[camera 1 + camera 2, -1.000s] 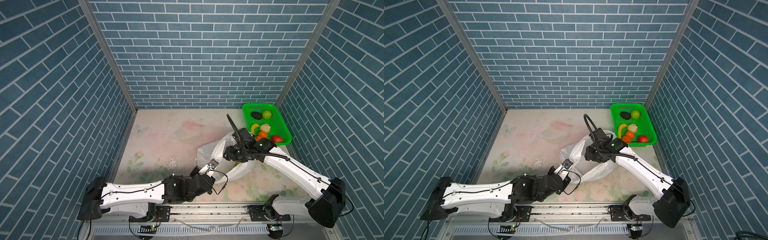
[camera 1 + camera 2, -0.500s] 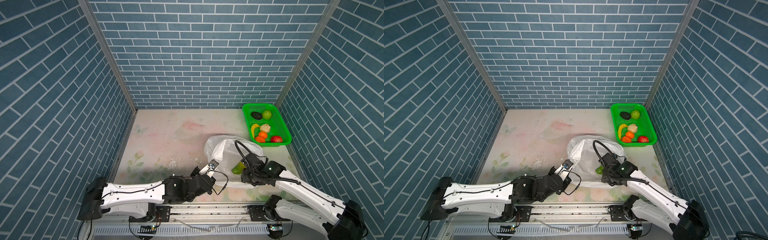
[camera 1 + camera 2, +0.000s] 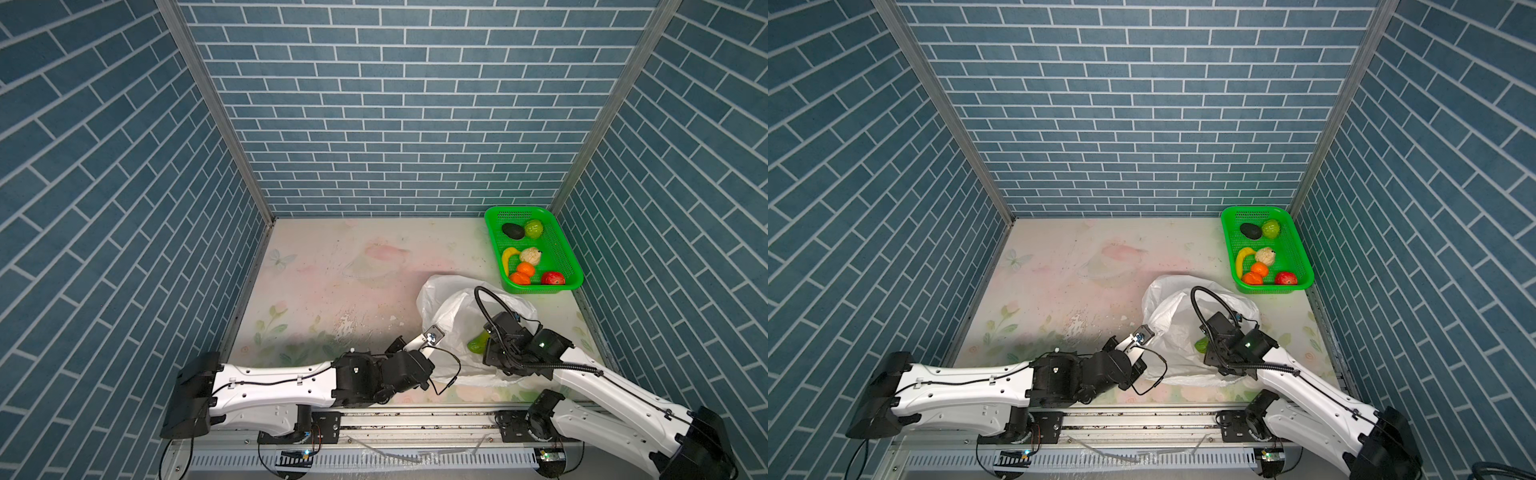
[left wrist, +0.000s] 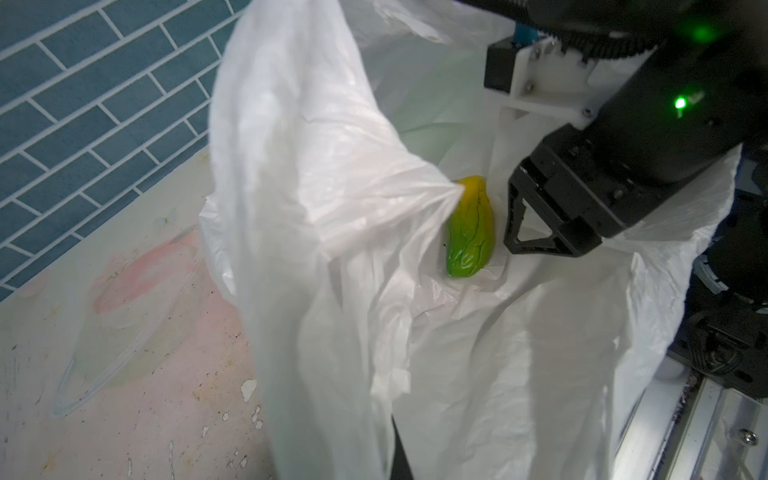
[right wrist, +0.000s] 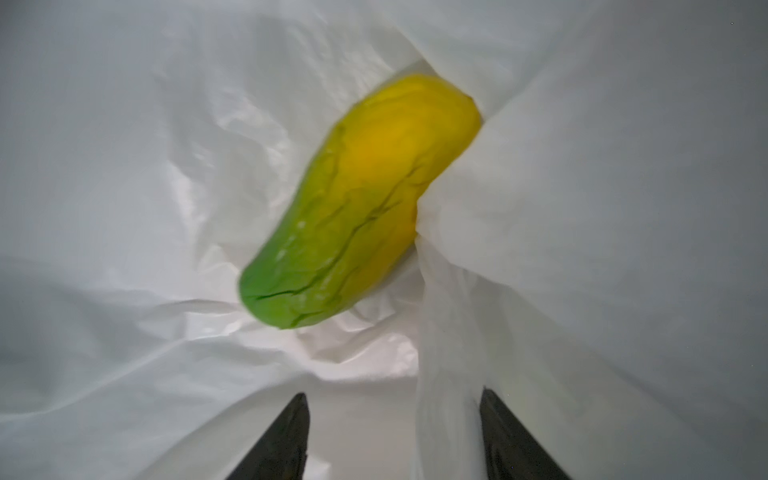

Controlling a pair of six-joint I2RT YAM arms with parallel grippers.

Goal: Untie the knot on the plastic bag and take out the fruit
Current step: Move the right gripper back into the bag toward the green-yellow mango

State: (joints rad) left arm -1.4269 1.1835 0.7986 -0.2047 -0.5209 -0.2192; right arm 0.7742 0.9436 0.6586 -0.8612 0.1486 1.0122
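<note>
We see the fruit (image 5: pixel 361 199) just ahead of our right gripper (image 5: pixel 392 392), jaws spread, its long axis slanting across them; left gripper (image 3: pixel 432 335) pinches the bag (image 3: pixel 449 299) open

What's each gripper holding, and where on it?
Left gripper: jaws shut on the bag, at its mouth edge, held up. Right gripper: nothing; jaws open, short of the fruit inside.
</note>
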